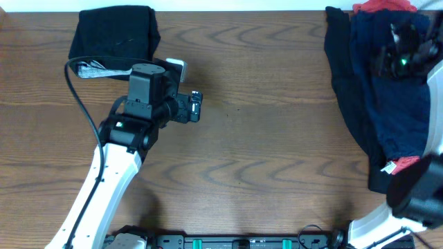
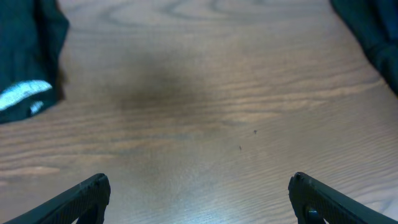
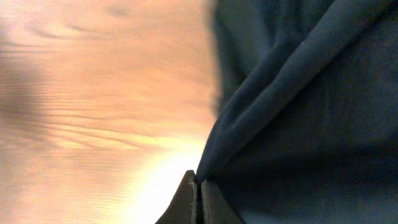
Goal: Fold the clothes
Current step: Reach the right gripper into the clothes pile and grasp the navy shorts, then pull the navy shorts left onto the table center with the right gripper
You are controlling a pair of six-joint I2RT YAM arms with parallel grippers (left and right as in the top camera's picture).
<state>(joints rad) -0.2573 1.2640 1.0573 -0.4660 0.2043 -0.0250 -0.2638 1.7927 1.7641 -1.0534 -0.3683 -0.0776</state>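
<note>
A heap of clothes lies at the table's right side: a navy blue garment (image 1: 391,90) on top, black fabric (image 1: 342,83) along its left edge, red cloth (image 1: 384,5) at the back. A folded black garment (image 1: 114,33) with a white label sits at the back left. My right gripper (image 1: 405,48) is over the heap; in the right wrist view its fingers (image 3: 198,186) are shut on a fold of the navy garment (image 3: 298,112). My left gripper (image 1: 196,106) is open and empty over bare wood, its fingertips (image 2: 199,193) wide apart.
The wooden table (image 1: 263,138) stretches between the folded black garment and the heap. The folded garment's corner with the label (image 2: 25,93) shows at the left of the left wrist view, the heap's dark edge (image 2: 373,31) at its right.
</note>
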